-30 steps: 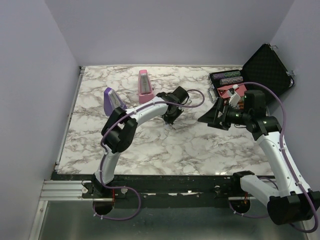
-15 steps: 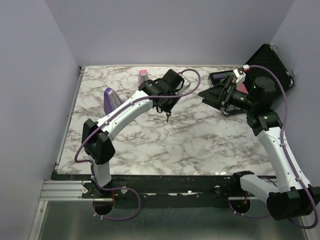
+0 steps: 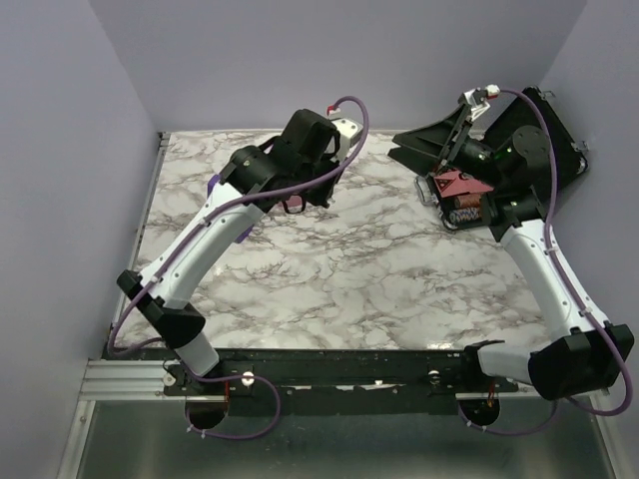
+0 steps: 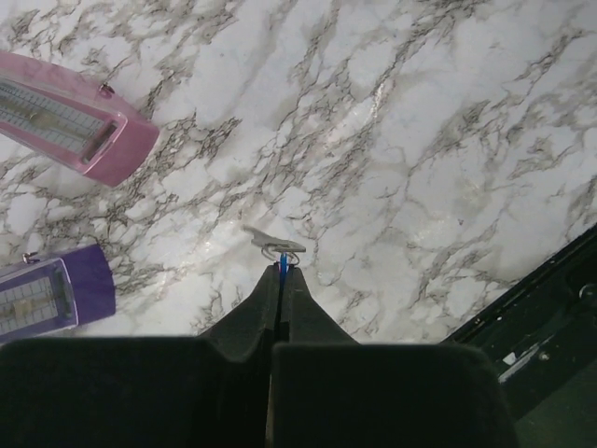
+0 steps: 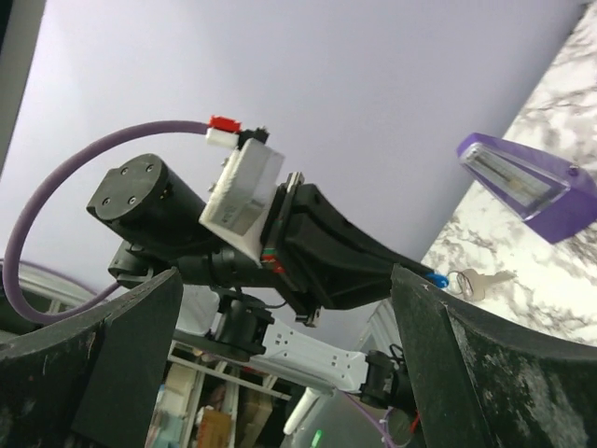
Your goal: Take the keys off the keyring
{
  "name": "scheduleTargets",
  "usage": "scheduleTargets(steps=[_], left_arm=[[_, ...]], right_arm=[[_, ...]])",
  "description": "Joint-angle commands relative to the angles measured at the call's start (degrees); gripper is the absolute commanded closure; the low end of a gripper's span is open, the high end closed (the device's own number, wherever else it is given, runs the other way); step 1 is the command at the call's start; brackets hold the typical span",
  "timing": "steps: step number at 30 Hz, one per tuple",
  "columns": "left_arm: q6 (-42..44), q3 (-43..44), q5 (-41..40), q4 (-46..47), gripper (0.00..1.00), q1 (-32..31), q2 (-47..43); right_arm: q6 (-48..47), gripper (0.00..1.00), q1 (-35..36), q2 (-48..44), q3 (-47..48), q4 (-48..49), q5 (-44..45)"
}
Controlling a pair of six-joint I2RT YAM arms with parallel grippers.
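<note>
Left gripper (image 4: 280, 280) has its jaws pressed together, pinching the keys (image 4: 276, 247) right at the fingertips. A blue sliver sits between the pads, and a small ring and a silver key stick out past the tips. The keys are off the surface, held in the air over the marble table (image 4: 448, 131), back-left part.

In the left wrist view a pink metronome (image 4: 65, 117) stands upright at upper left. A purple metronome (image 4: 51, 294) also stands upright, at lower left. The two are apart from each other and both are well clear of the keys.

Right gripper (image 3: 409, 152) is raised high at the back right with its jaws spread wide and nothing between them. Its wrist camera looks across at the left gripper. In that view the blue end and silver key poke out of the left fingertips, with the purple metronome behind them.

An open black case (image 3: 547, 125) sits at the back-right corner, under the right arm. A red item (image 3: 457, 184) is inside it, too small to identify.
</note>
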Motion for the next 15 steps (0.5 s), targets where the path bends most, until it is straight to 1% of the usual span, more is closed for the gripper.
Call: scheduleTargets(steps=[1, 4, 8, 11, 15], left_arm=[[-3.28, 0.63, 5.35, -0.73, 1.00, -0.31, -4.94], [-3.98, 0.63, 8.62, 1.12, 1.00, -0.22, -7.84], [-2.49, 1.07, 16.08, 3.49, 1.00, -0.31, -11.79], [-2.05, 2.12, 18.99, 4.37, 1.00, -0.31, -14.00], [-0.91, 3.70, 26.54, 5.16, 1.00, -0.31, -15.93]], right_arm=[[5.56, 0.00, 2.67, 3.98, 3.84, 10.22, -0.57], [5.21, 0.00, 5.48, 6.44, 6.65, 10.66, -0.74], [6.43, 0.00, 6.46, 10.13, 11.05, 12.32, -2.93], [11.51, 0.00, 6.81, 12.86, 12.72, 19.16, -4.60], [20.92, 0.00, 8.91, 17.07, 15.18, 31.02, -6.97]])
